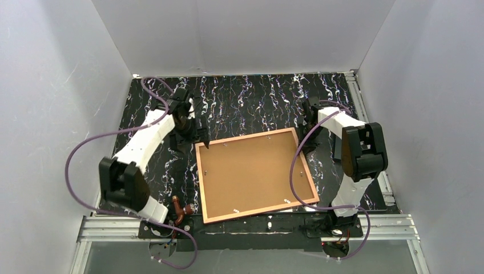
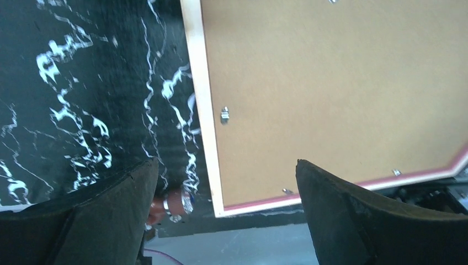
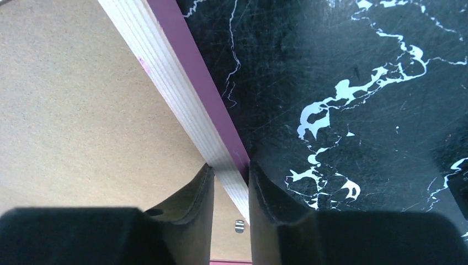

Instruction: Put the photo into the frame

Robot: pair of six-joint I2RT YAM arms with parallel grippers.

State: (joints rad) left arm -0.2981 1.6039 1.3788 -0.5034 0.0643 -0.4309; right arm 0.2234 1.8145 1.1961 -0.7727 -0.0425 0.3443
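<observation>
The frame (image 1: 200,182) lies face down on the black marbled table, copper-orange rim up, with the brown backing board (image 1: 254,171) inside it. The photo is hidden. My left gripper (image 1: 198,135) hovers by the frame's far left corner, open, with nothing between its fingers. From the left wrist, that gripper (image 2: 226,161) looks down on the frame's pale left rim (image 2: 201,83) and the board (image 2: 331,83). My right gripper (image 1: 302,142) sits at the far right corner. In the right wrist view it (image 3: 229,165) is shut on the frame's rim (image 3: 165,49), one finger on each side.
A small red-brown object with a metal band (image 1: 178,208) lies near the left arm's base, also in the left wrist view (image 2: 174,201). White walls enclose the table on three sides. Purple cables (image 1: 71,165) loop beside both arms. A metal rail (image 1: 388,225) runs along the near edge.
</observation>
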